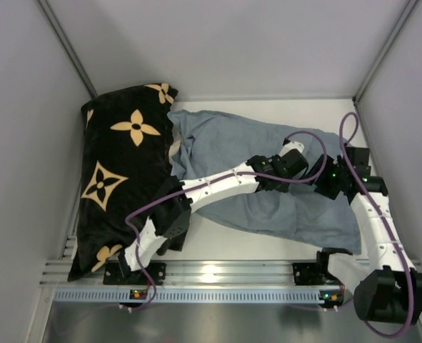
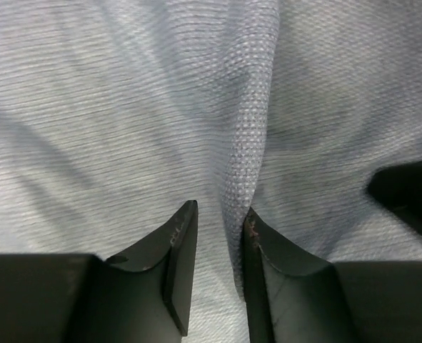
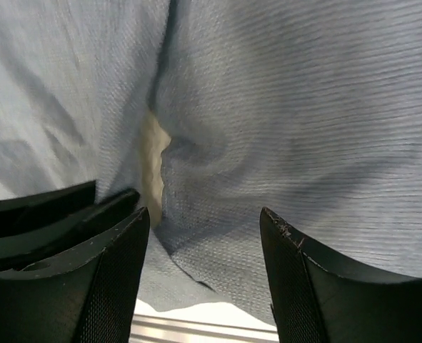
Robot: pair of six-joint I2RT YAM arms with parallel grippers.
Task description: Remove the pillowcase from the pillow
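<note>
At the left side of the table (image 1: 221,243), the black cushion (image 1: 125,171) with tan flower motifs lay lengthwise, from the near rail to the back wall. Just beside its right edge lay the pillowcase (image 1: 282,207), blue-grey side out and crumpled, spread across the centre and right of the table. The pillow (image 3: 153,161) was the black cushion, in plain view and not under the cloth. The left arm reached diagonally across the pillowcase, so the left gripper (image 2: 219,209) sat on the fabric right of centre. Its fingers stood close together with a raised fold of the pillowcase running between them. The fold touched the right-hand finger, but the pinch was not yet complete. Just beside it, the right gripper (image 3: 205,212) pointed down at the same bunched area. Its fingers were spread wide apart over the cloth and clamped nothing.
</note>
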